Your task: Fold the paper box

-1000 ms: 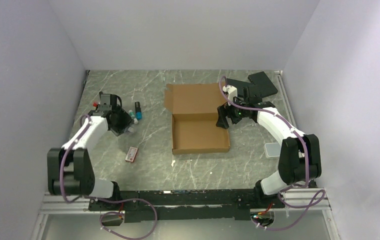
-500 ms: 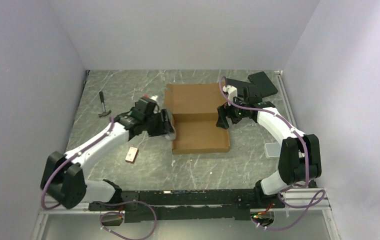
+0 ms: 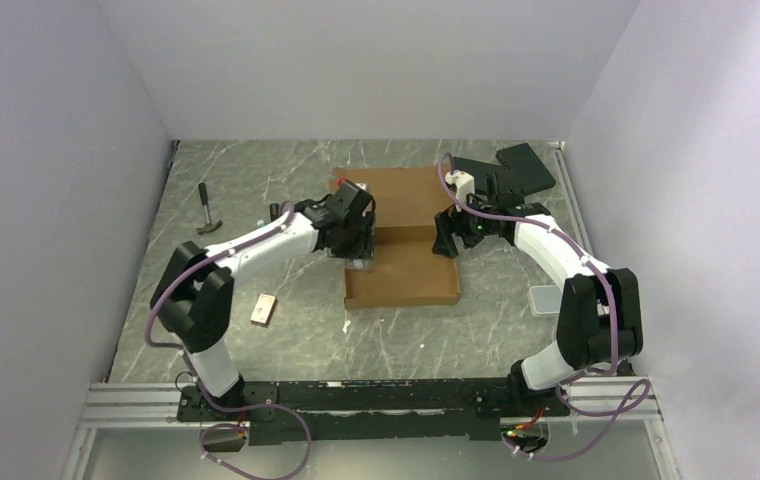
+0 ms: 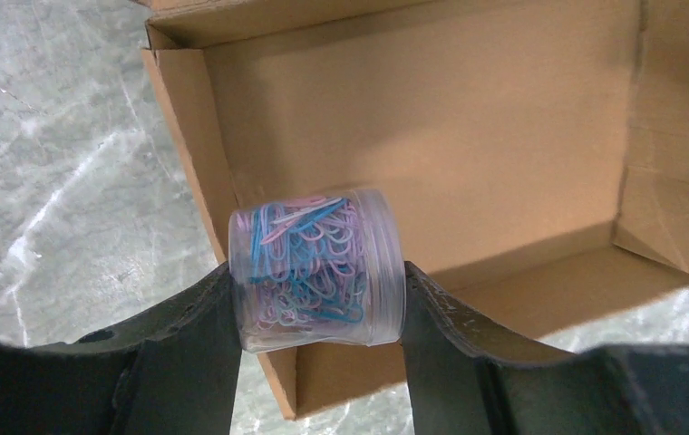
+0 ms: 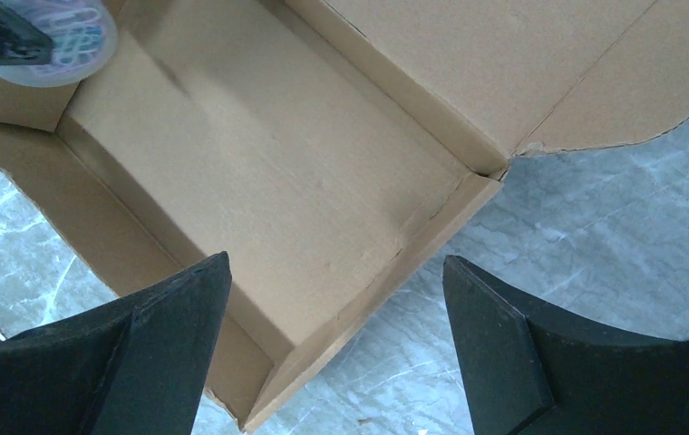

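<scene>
**Jar poised over the box wall: a bad release could crush or shove the box**

The plain brown corrugated cardboard mailer box (image 3: 406,272) sits open on the marbled grey tabletop (image 3: 256,190). Its shallow tray faces up and its lid flap lies flat beyond the tray's far wall. The left tool (image 3: 356,242) is clamped on a clear plastic jar of pink, blue and white paper clips (image 4: 318,267). In the left wrist view the jar hangs right over the box's left wall, partly above the tray floor and partly above bare tabletop outside the box. The right tool (image 3: 448,238) hovers at the box's right wall with its fingers spread wide and nothing between them.

The main risk, as I judge it:

- **Release point:** let go here, the jar probably lands on the thin left wall. It could bend that wall outward, or tip and roll away from the box.
- **Box shift:** nothing grips the box. If the left tool descends onto the wall, the whole box could slide or skew toward the right tool.
- **Grip:** smooth plastic may slip during a tilt.
- **Closing:** if the jar stands taller than the box walls, which I cannot tell, the lid may not fold flat.
</scene>
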`<state>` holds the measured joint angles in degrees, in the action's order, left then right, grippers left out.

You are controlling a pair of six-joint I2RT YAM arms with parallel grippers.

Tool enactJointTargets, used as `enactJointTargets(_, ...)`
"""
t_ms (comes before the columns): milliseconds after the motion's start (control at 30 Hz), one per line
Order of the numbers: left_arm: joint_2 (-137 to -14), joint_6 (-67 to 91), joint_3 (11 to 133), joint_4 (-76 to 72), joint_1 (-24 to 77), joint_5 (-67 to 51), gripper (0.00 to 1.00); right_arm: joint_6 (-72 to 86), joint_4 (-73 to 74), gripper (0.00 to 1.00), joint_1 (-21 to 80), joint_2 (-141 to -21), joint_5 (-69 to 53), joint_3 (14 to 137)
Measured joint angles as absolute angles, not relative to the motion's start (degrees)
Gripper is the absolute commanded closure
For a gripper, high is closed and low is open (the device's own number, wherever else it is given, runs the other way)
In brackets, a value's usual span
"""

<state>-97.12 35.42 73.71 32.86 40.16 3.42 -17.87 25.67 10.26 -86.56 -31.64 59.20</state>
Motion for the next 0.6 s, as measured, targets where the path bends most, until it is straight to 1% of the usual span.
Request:
enactJointTargets(133,-101.84,34.46,77.8,35.77,41.56,6.11,0.78,-17.89,25.67,0.09,10.26,-86.56,-31.64,59.2)
enactJointTargets(167,-102.85,34.2,78.91,36.58,42.11,6.83,0.72,-17.89,25.67,0.09,10.26,-86.56,-31.64,59.2)
enactJointTargets(267,-104.84,34.09,81.38,38.76,43.35,9.06,0.6,-17.91,25.67,0.09,10.26,-86.56,-31.64,59.2)
enactJointTargets(400,-106.26,34.11,83.11,41.08,44.25,12.29,0.55,-17.91,25.67,0.09,10.26,-86.56,-31.66,59.2)
enactJointTargets(500,-106.91,34.11,84.05,42.81,44.51,14.46,0.48,-17.91,25.67,0.09,10.26,-86.56,-31.68,59.2)
enactJointTargets(600,-107.44,34.11,85.23,44.36,44.62,16.21,0.45,-17.91,25.69,0.09,10.26,-86.56,-31.79,59.2)
